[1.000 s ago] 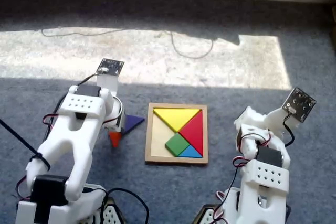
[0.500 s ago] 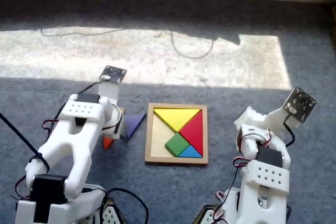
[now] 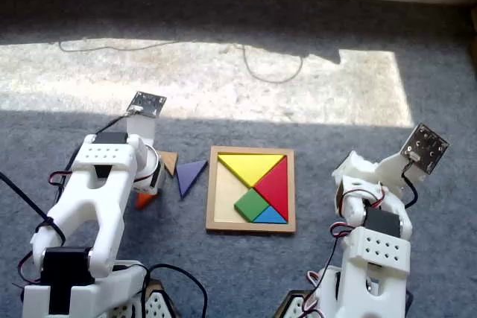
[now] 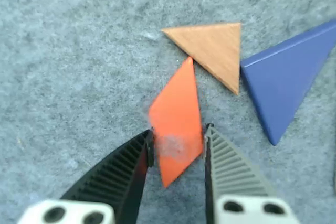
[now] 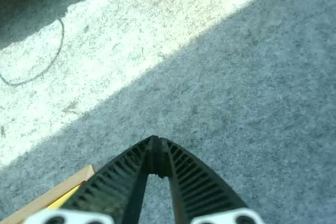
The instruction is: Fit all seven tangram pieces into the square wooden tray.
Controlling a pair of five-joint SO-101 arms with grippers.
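The left arm's claw point(image 4: 178, 142) is part open around the near end of an orange parallelogram tangram piece point(image 4: 176, 124) on the grey carpet point(image 4: 68, 66), one ribbed finger beside each long edge. The piece's long axis runs straight away from the claw, so the grip will fall across its narrow width. Its far tip nearly touches a tan wooden triangle point(image 4: 210, 48), with a blue-violet triangle point(image 4: 281, 82) just beside that. The square wooden tray point(image 3: 210, 188) lies beyond these two loose triangles, to the left arm's right. That makes the left arm the nearer one, and any carry to the tray must pass over or around both triangles. The tray already holds a large yellow triangle point(image 3: 250, 167), a red triangle point(image 3: 277, 184), a green square point(image 3: 252, 204) and a small blue triangle point(image 3: 270, 215), and a bare strip is left along its left side. The right arm's claw point(image 5: 156, 150) is closed on nothing, poised above the carpet just off a tray corner. From overhead, the left arm's white body covers its claw and all but a sliver of the orange piece. That piece still rests on the carpet.
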